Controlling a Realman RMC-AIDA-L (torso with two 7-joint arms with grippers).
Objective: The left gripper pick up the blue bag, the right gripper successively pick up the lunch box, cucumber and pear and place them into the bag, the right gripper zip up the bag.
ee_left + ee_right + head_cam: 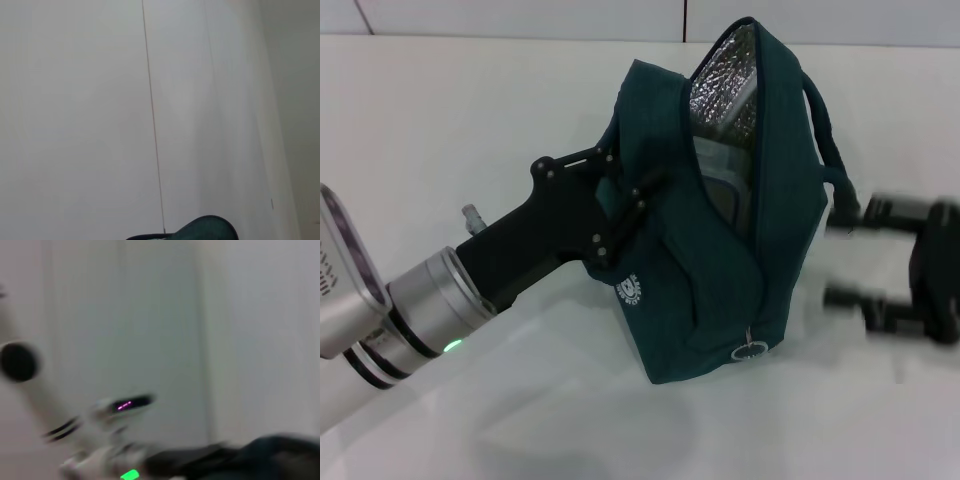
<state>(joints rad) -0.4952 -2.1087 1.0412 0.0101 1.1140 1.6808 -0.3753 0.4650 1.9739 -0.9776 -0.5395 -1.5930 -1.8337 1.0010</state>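
The blue bag [720,270] is dark teal and stands upright on the white table, its top unzipped and showing silver lining [725,85]. My left gripper [620,195] is shut on the bag's left side panel. Inside the opening, a pale lunch box [725,190] shows partly. My right gripper [840,255] hovers just right of the bag, blurred, its fingers open with nothing between them. A metal zip ring [750,350] hangs low on the bag's front. The cucumber and pear are out of view. In the left wrist view only an edge of the bag [207,230] shows.
The white table [470,120] spreads all around the bag, with a tiled wall behind it. The right wrist view is blurred; it shows my left arm [100,410] with a green light and the dark bag [280,455] low in the frame.
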